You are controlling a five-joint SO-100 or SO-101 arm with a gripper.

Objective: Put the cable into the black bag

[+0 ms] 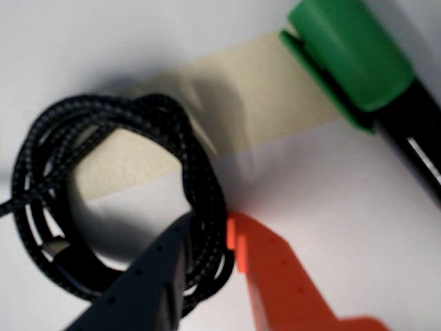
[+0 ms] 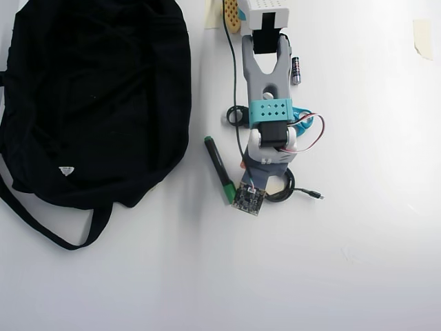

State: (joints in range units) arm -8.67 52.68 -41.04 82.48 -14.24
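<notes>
Where tape (image 1: 227,96) crosses white table (image 2: 358,276) (glossy), cable (image 1: 41,158)

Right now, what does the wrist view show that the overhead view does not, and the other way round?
Only the wrist view shows the gripper, its dark and orange fingers straddling the coil's strand, and tan tape under the coil. Only the overhead view shows the black bag, the arm's body, a small black ring, a battery and the cable's plug tail. Both show the cable and the marker.

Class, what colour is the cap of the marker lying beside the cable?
Green; the marker's cap shows best in the wrist view, near the cable.
</notes>
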